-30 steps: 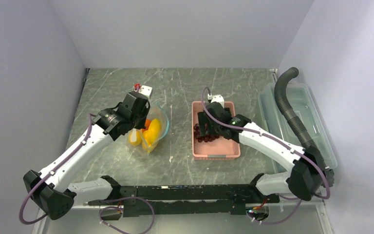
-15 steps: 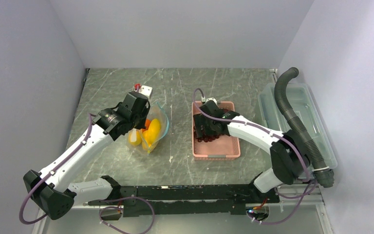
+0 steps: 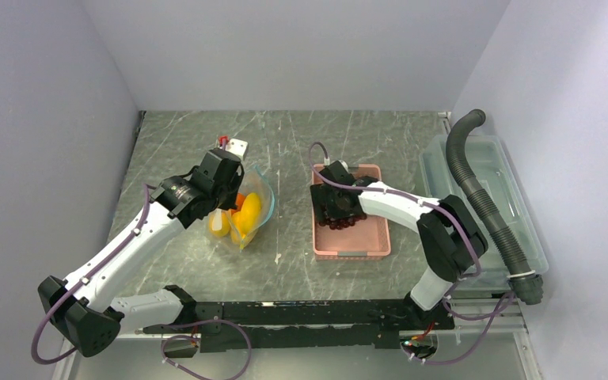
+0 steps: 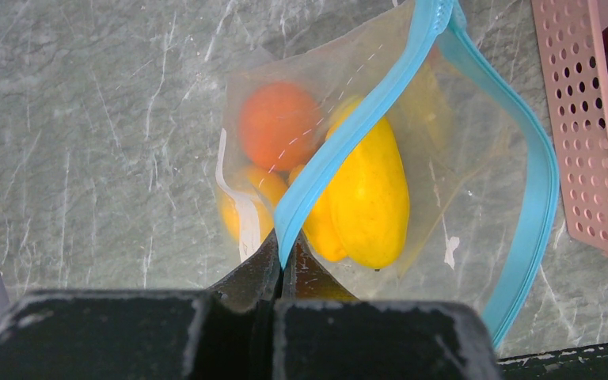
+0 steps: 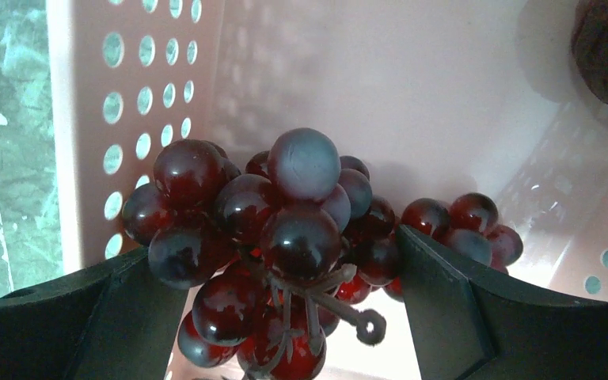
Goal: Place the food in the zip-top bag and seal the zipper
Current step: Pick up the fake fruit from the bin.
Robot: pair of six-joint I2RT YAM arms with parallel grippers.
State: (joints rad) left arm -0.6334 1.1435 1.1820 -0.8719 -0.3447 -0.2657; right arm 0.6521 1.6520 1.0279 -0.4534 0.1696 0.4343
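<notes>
Yellow pieces (image 4: 368, 198) and orange fruit (image 4: 279, 127) are inside the zip-top bag (image 4: 475, 182). The left end effector (image 4: 281, 247) is clamped tight on the zipper (image 4: 348, 134). Grapes (image 5: 301, 206) lie in the basket (image 5: 412, 87), straddled by the wide-open, empty right end effector (image 5: 285, 277). Sealing is outstanding.

The bag (image 4: 475, 182) lies on the worktop (image 4: 87, 119) below and ahead of the left end effector (image 4: 281, 255). The zipper (image 4: 364, 119) runs from between its fingertips away to the far right. Fruits (image 4: 372, 190) sit in the bag just ahead of those tips. The basket (image 4: 582, 134) stands to this end effector's right. Grapes (image 5: 285, 229) lie in the basket, between the fingers of the right end effector (image 5: 285, 273), close to the basket's left wall. Right of that end effector, past the basket, a hose (image 3: 483, 202) lies across the bin (image 3: 507, 170).
</notes>
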